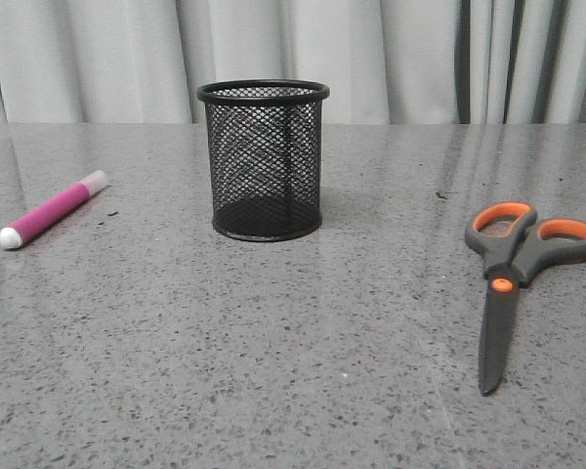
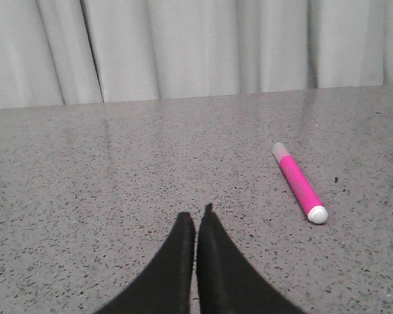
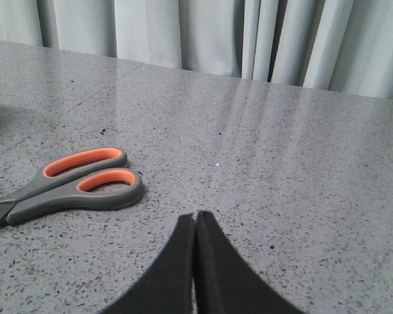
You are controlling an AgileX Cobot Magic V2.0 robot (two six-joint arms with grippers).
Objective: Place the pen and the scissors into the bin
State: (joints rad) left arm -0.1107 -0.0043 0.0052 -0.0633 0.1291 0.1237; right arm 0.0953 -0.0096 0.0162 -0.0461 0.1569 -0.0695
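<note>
My left claw (image 2: 195, 219) has its fingers pressed together on nothing, low over the speckled grey desk (image 1: 273, 352). My right claw (image 3: 195, 219) is likewise closed and holds nothing. Taking the bin (image 1: 264, 161) as the landmark: it stands upright at mid-desk, with nothing visible inside through the mesh. The pen (image 1: 51, 210) lies flat well to the left of the bin, white end toward me. The scissors (image 1: 513, 283) lie flat and closed well to the right of the bin, blades pointing toward me. Behind the bin hangs a pale curtain (image 1: 391, 59).
</note>
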